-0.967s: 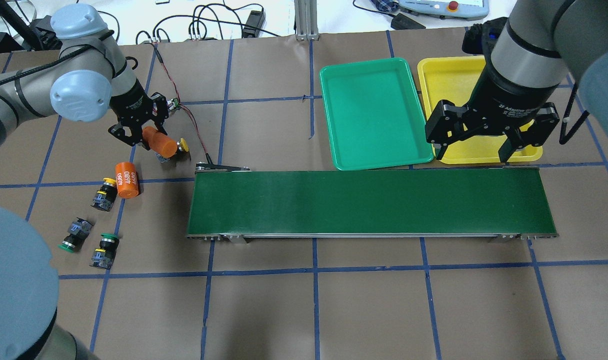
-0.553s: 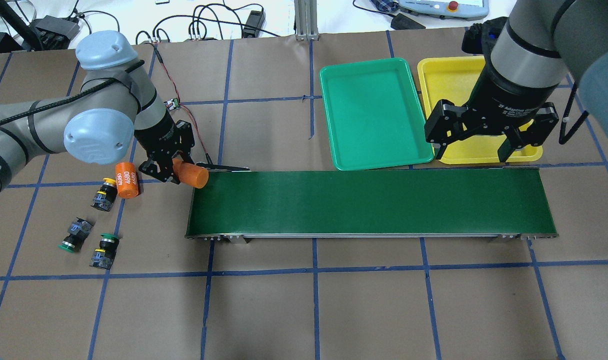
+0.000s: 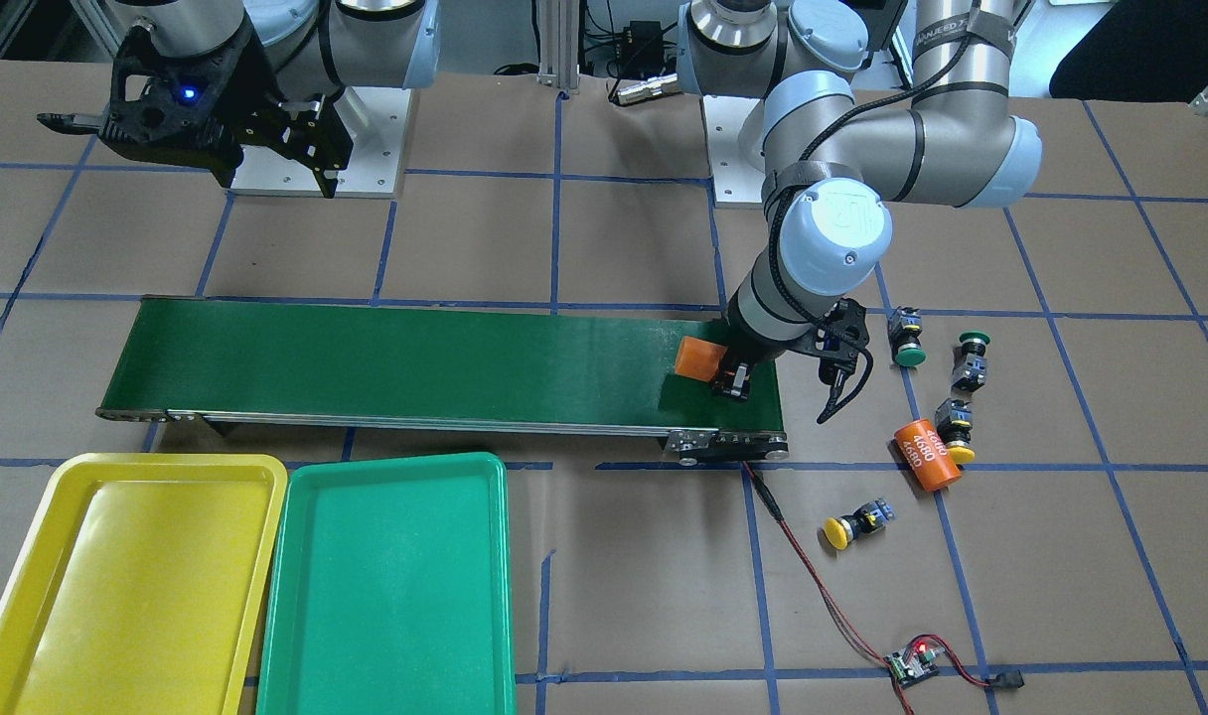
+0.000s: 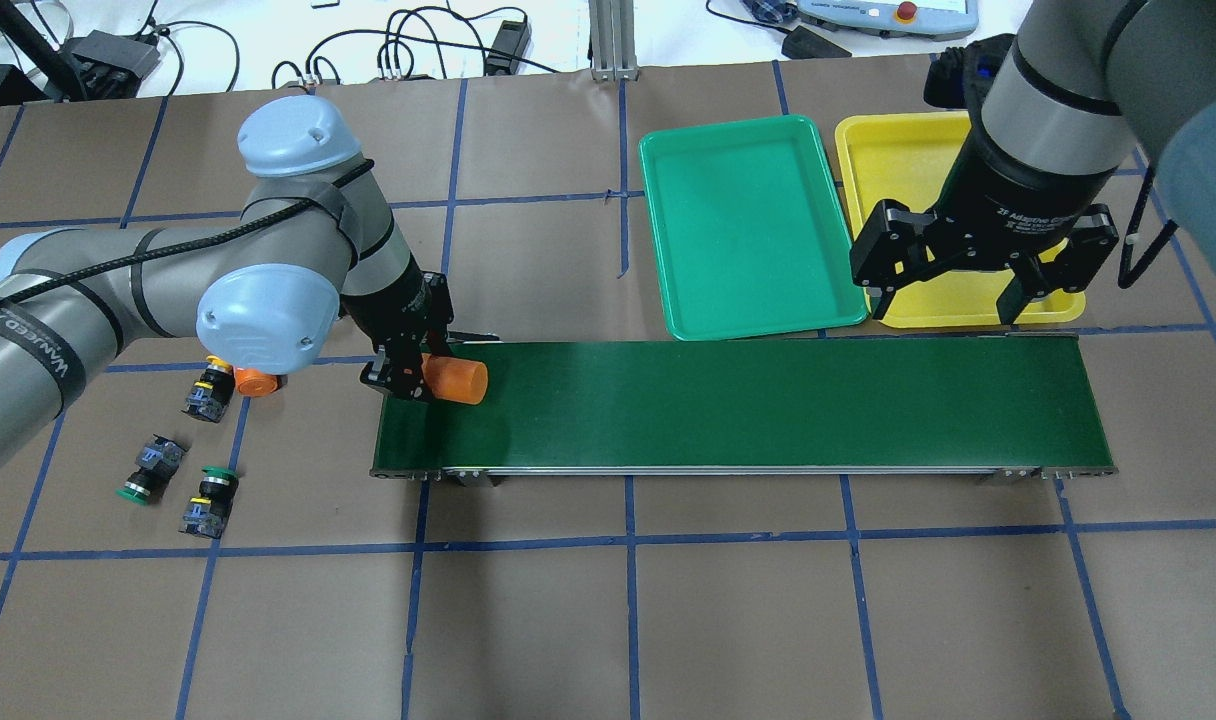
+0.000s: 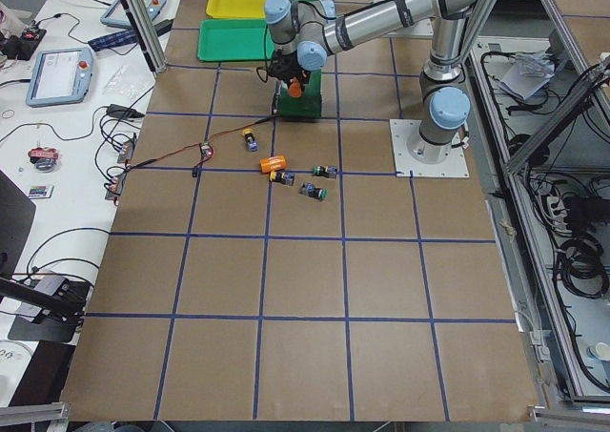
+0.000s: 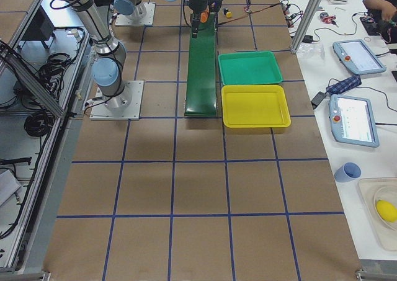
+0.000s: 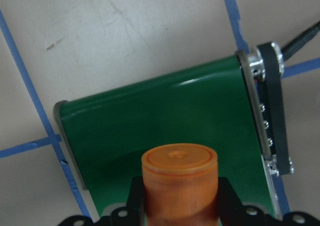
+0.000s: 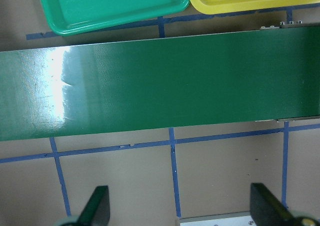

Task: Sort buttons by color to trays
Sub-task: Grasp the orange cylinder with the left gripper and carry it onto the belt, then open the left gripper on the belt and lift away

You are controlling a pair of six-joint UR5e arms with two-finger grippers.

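My left gripper (image 4: 411, 372) is shut on a plain orange cylinder (image 4: 457, 380), held sideways low over the left end of the dark green conveyor belt (image 4: 768, 405). The left wrist view shows that cylinder (image 7: 179, 178) end-on between the fingers (image 7: 136, 201). Two green buttons (image 3: 905, 338) (image 3: 972, 359) and two yellow buttons (image 3: 955, 431) (image 3: 852, 524) lie on the table to the robot's left of the belt. The green tray (image 4: 748, 220) and yellow tray (image 4: 893, 170) are empty. My right gripper (image 4: 968, 295) hangs open high above the belt.
A second orange cylinder marked 4680 (image 3: 927, 455) lies against one yellow button. A red wire runs from the belt's end to a small circuit board (image 3: 912, 663). Cables and a pendant lie beyond the table's far edge.
My left arm has carried the orange cylinder right and toward the robot, from above the table to over the belt's left end. The right arm has not moved.
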